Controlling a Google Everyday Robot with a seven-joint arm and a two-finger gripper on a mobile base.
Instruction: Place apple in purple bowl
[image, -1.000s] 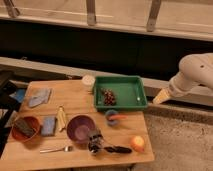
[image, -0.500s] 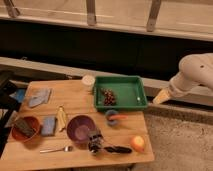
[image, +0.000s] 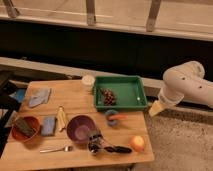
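The small round yellow-orange apple (image: 137, 143) lies near the wooden table's (image: 70, 96) front right corner, apart from the deep purple bowl (image: 80, 128), while the pale gripper (image: 156, 108) hangs beyond the table's right edge, spread or closed I cannot tell.

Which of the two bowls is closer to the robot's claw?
The purple bowl, near the middle of the table. The orange bowl sits at the far left, while the gripper hangs beyond the table's right edge.

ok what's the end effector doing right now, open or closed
end effector: cannot be told; it is off the right edge of the wooden table, apart from the small round yellow-orange apple
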